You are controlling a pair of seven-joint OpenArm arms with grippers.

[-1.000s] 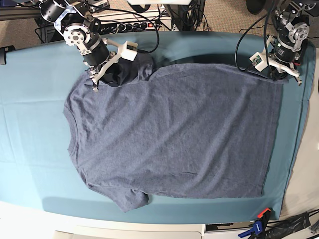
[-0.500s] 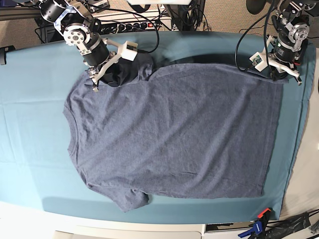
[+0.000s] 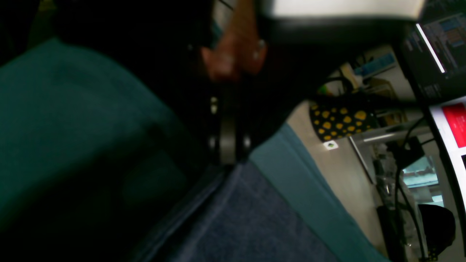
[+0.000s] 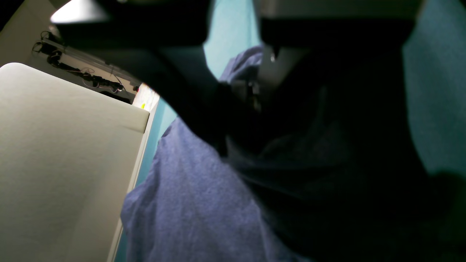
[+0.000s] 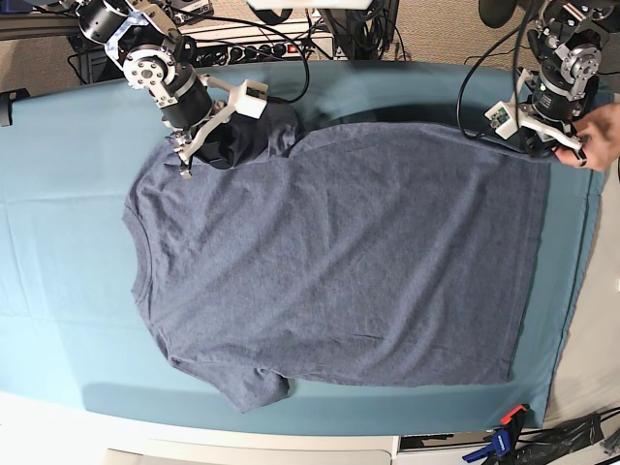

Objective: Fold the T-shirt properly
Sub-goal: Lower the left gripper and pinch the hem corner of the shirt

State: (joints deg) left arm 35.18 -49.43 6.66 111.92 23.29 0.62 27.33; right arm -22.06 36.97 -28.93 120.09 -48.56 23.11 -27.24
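Observation:
The blue-grey T-shirt (image 5: 339, 262) lies spread flat on the teal table cloth (image 5: 58, 242), collar to the left and hem to the right. My right gripper (image 5: 189, 155) is shut on bunched fabric at the shirt's far sleeve; in the right wrist view its dark fingers (image 4: 251, 98) press into the T-shirt (image 4: 189, 203). At the far hem corner my left gripper (image 5: 544, 147) is shut. The left wrist view shows that gripper (image 3: 227, 153) closed on the tip of the T-shirt (image 3: 240, 225) corner. No lettering shows.
A person's hand (image 5: 603, 145) reaches in from the right edge, just beside my left gripper; the hand (image 3: 233, 54) also shows in the left wrist view. Cables and a power strip (image 5: 242, 48) run behind the table. A mostly red clamp (image 5: 504, 438) grips the near right edge.
A person's hand has come in at the right edge beside my left gripper. Both arms and the shirt stay where they were.

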